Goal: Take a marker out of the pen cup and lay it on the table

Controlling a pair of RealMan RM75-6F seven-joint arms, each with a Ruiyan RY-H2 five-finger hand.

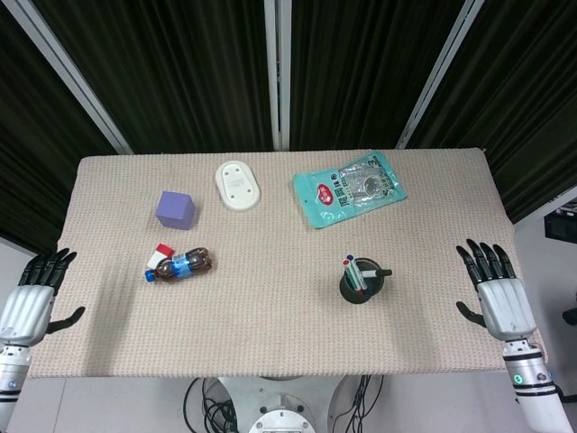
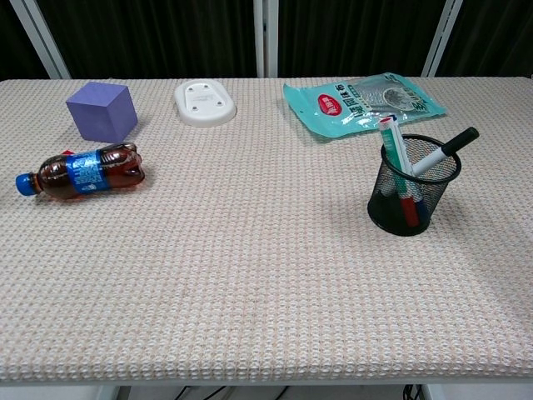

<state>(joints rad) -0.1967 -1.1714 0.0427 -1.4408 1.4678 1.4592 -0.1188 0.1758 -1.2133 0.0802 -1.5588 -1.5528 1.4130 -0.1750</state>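
A black mesh pen cup (image 1: 362, 285) (image 2: 410, 193) stands on the right half of the table and holds several markers (image 2: 398, 162). One black-capped marker (image 2: 445, 149) leans out over the cup's right rim. My right hand (image 1: 494, 291) hovers over the table's right edge, fingers spread, holding nothing, well right of the cup. Off the front left corner my left hand (image 1: 32, 299) is likewise open and empty. Neither hand shows in the chest view.
A cola bottle (image 1: 180, 264) (image 2: 82, 172) lies on its side at the left, with a purple cube (image 1: 176, 209) behind it. At the back sit a white oval box (image 1: 238, 185) and a teal snack bag (image 1: 349, 188). The beige woven table (image 1: 270, 307) shows in both views.
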